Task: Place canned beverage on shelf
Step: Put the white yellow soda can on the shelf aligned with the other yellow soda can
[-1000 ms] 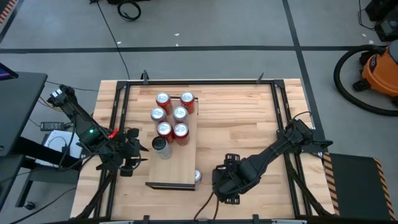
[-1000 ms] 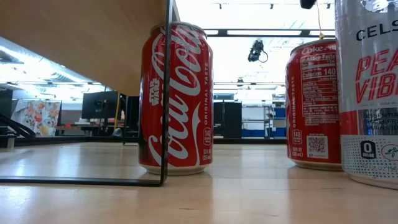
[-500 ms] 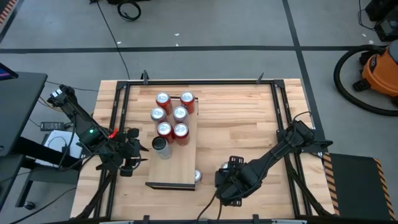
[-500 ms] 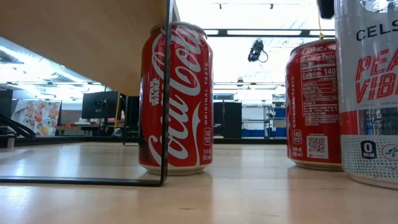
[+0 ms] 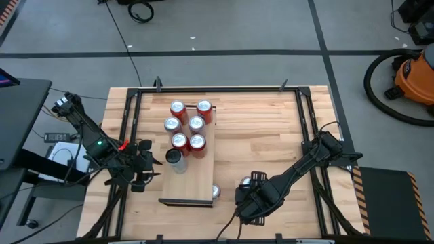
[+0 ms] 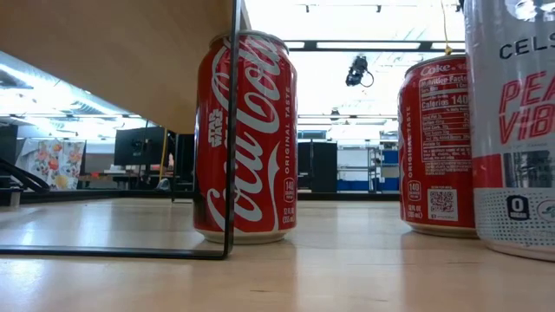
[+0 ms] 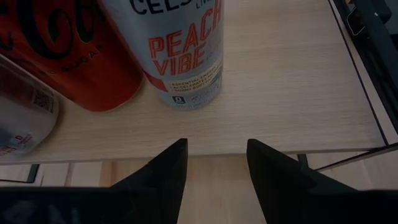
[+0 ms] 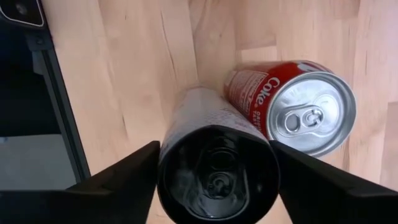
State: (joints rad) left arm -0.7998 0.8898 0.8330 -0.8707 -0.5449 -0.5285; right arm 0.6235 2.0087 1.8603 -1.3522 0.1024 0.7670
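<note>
Dark can [image 8: 214,165] between right gripper [image 8: 214,180] jaws, left gripper [image 7: 214,165] jaws apart, empty

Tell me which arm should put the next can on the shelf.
Right. The right gripper already has the dark can between its fingers, near the shelf. The left gripper is open and empty, facing the Celsius can that is already shelved.

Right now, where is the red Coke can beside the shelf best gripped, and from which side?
Probably on its round side wall near the top, coming from above: the Coke can stands upright, with the shelf close on one side and the black can on the other.
</note>
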